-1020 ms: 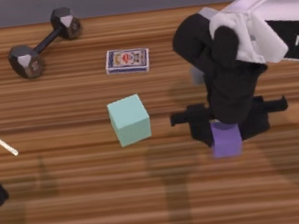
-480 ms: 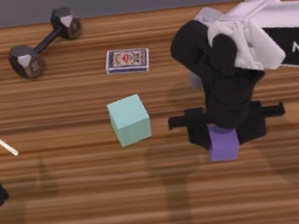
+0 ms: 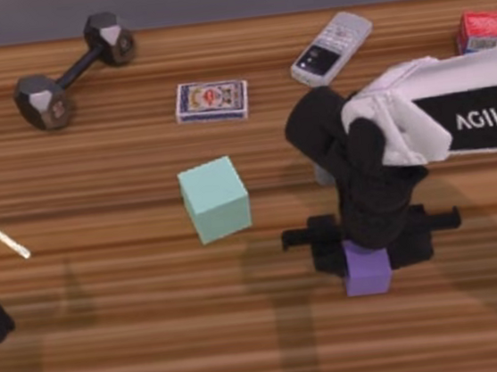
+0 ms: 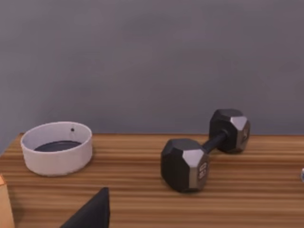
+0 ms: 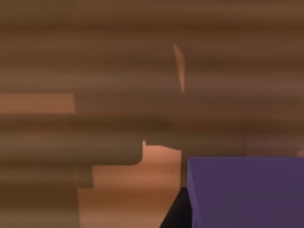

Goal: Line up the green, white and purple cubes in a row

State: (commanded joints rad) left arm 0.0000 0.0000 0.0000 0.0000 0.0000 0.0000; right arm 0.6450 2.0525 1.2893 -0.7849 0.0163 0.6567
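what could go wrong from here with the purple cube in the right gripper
1. The right gripper carries the purple cube with part of it hidden under the wrist, so it may land skewed relative to the green cube.
2. No white cube shows in any view; the row could stall.
3. The left arm sits parked at the table's left edge.

My right gripper (image 3: 365, 258) sits low over the purple cube (image 3: 367, 270), filling the table's middle right. Between it and the green cube (image 3: 215, 199) lies a bare strip of wood narrower than a cube. The near edge of the table (image 3: 160, 358) is open all along. At the far side stand a dumbbell (image 3: 74, 70), a card box (image 3: 212, 100), a remote (image 3: 331, 48) and a red box (image 3: 488, 30). A white bowl (image 4: 57, 147) stands beside the dumbbell.
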